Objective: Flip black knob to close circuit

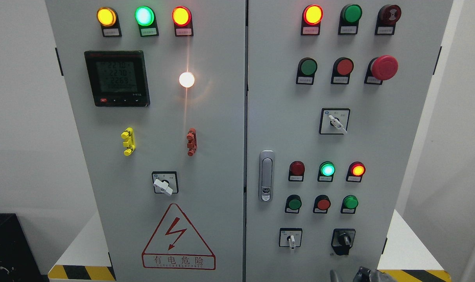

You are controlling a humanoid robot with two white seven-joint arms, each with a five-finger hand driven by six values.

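Observation:
The black knob (343, 239) sits on the lower right of the grey electrical cabinet's right door (398, 149), its pointer turned about straight up. Only the tip of my right hand (364, 275) shows at the bottom edge, below and slightly right of the knob, not touching it. I cannot tell how its fingers stand. My left hand is out of view.
A white selector switch (291, 239) sits left of the knob. Small green (350, 202) and red (323, 203) buttons are above it. A door handle (266, 176), a big red emergency button (384, 67) and lit indicator lamps are higher up. The left door carries a meter (117, 77) and a white switch (163, 185).

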